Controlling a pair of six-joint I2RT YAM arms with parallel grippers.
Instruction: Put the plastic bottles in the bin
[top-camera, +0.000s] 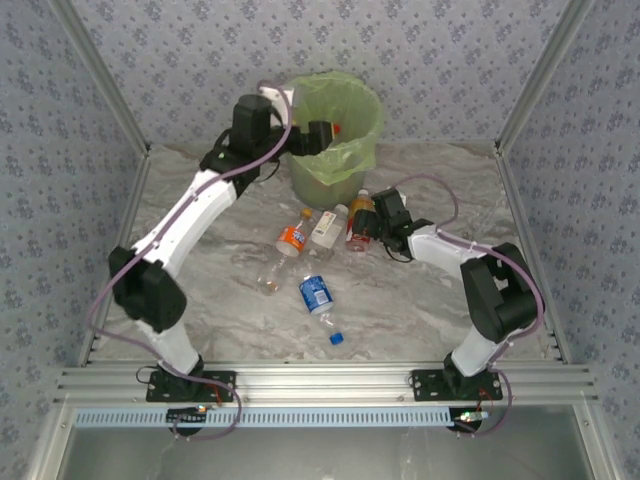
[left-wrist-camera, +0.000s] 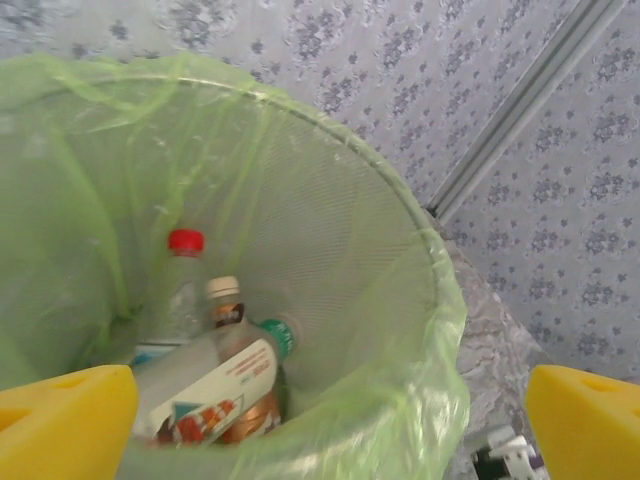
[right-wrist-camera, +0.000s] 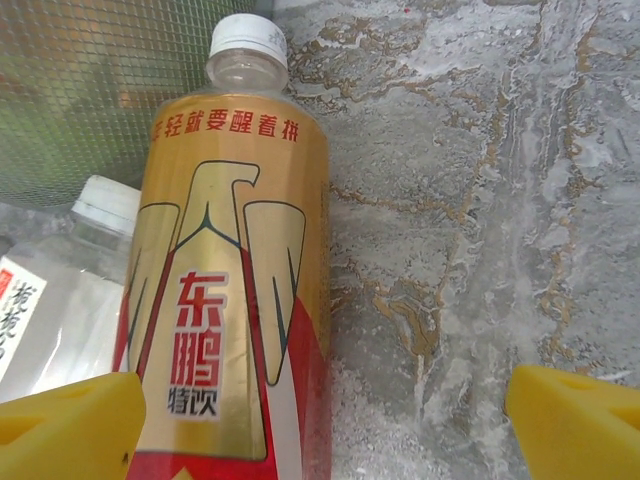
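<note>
Now: the left gripper (top-camera: 318, 135) is at the bin (top-camera: 372, 108), at 9 o'clock on its rim in the top view. In its wrist view the left gripper (left-wrist-camera: 320, 430) has its jaws spread wide and holds nothing, looking down into the green-lined bin (left-wrist-camera: 350, 230). Inside lie a red-capped bottle (left-wrist-camera: 185, 245), a brown bottle (left-wrist-camera: 226, 300) and a green-capped bottle (left-wrist-camera: 215, 385) with a white label.

The bin stands at 12 o'clock on the table (top-camera: 450, 300). The right gripper (top-camera: 372, 225) is at 5 o'clock from it. Its jaws are wide and straddle the gold-and-red bottle (right-wrist-camera: 235, 300), with no grip evident. The white-label bottle (right-wrist-camera: 60, 290) lies just beside that one, at its 9 o'clock.

On the table, the orange-label bottle (top-camera: 293, 238) sits at 9 o'clock of the white-label bottle (top-camera: 326, 228). The clear bottle (top-camera: 268, 272) and the blue-label bottle (top-camera: 317, 293) lie nearer 6 o'clock, and the latter's blue cap (top-camera: 337, 339) is nearest the arm bases.
</note>
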